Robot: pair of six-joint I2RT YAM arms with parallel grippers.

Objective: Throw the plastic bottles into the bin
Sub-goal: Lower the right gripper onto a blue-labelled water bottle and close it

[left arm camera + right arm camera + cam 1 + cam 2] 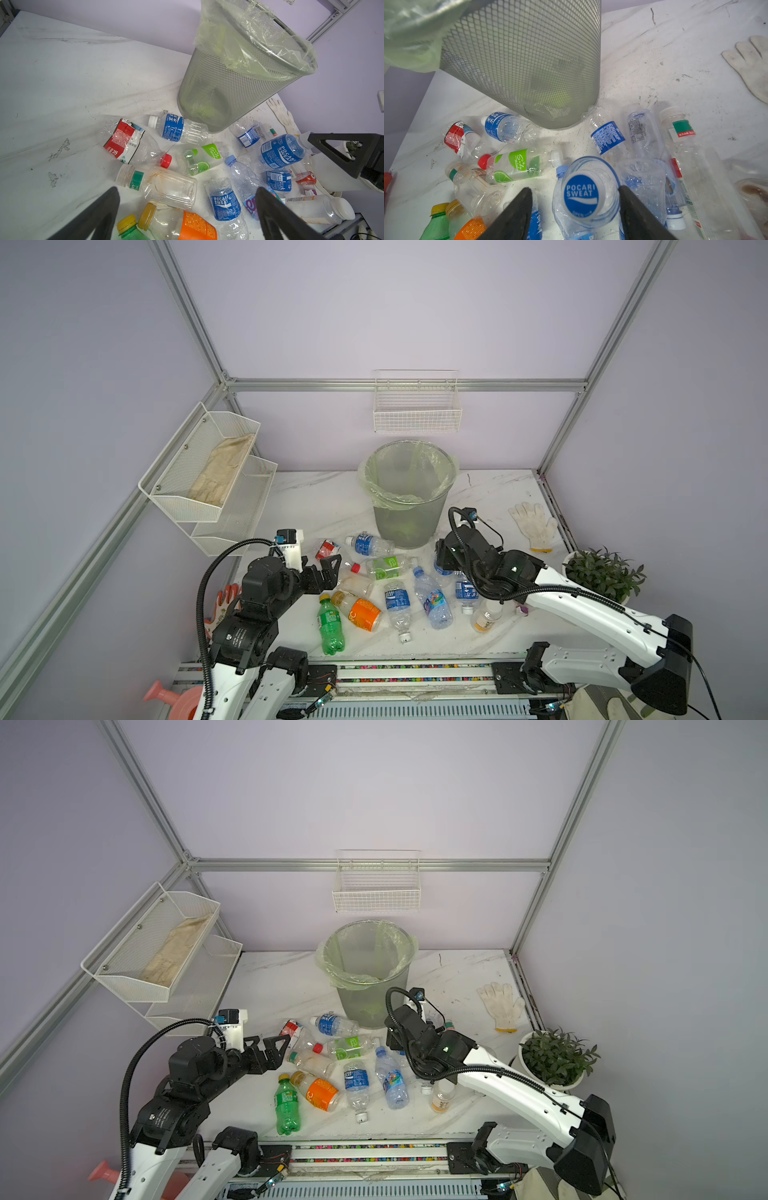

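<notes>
Grey mesh bin (409,526) w/ pale green bag liner stands upright, centre frame in both top views, on the white marble table (307,497). Bottles (397,599) lie scattered just below it, centre to lower centre, all outside the bin. A blue-label bottle (172,128), Chinese characters, white cap, lies just beside the bin's foot.

R gripper (575,188) is right of centre in the top views, below the bin. Its jaws are apart around a POCARI SWEAT bottle (581,195) whose cap faces the wrist cam & reads POCARI SWEAT, OPEN. One finger touches the bottle's side, the other shows a gap: not clamped.

L gripper (187,191) is left of centre, jaws wide apart, empty, pointing at a clear square bottle (172,187) w/ green neck band.

Other labels:
- 2nd POCARI SWEAT bottle (224,205), crushed
- red-label bottle (122,139), white Chinese text, red cap
- lime-label bottle (517,160), lime slice pic, script unreadable
- orange-label bottle (363,614)
- green bottle (330,624), yellow cap, lower centre

Glove (534,524) & plant (602,574) sit at the table's right edge.
</notes>
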